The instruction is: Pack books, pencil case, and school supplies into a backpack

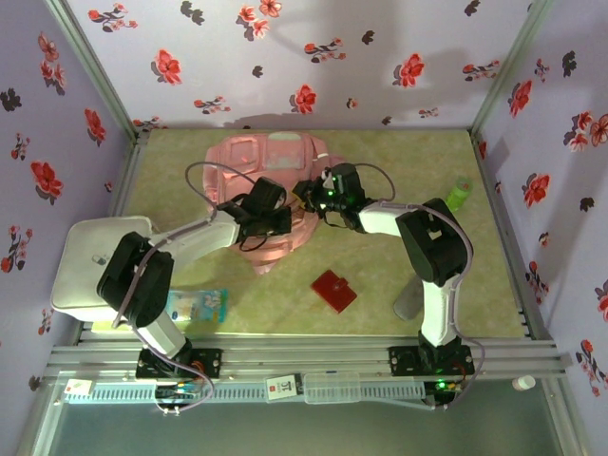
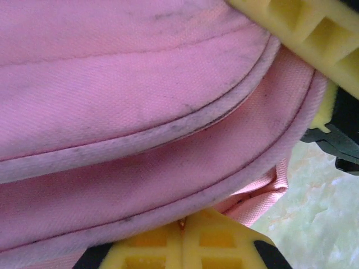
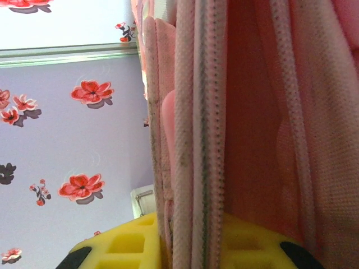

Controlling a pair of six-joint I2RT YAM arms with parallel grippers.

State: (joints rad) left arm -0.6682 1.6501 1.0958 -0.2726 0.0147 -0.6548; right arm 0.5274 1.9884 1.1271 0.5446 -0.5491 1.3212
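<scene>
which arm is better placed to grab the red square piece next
Probably right: the red square piece lies nearer the right arm's base than the left's. The left gripper and right gripper both pinch the backpack.

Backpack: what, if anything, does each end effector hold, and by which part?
Both hold the backpack: left end effector pinches fabric under a piped seam; right end effector clamps its layered edge.

backpack [image 1: 258, 157] mid-table, rear | square piece [image 1: 333, 291] before it, rightward | book [image 1: 199, 304] near-left edge

Matt, coarse-woven pink cloth backpack [image 2: 140, 112] with grubby piping; smooth yellow plastic fingers [image 2: 219, 244]; mottled matt green table [image 1: 399, 171].
</scene>
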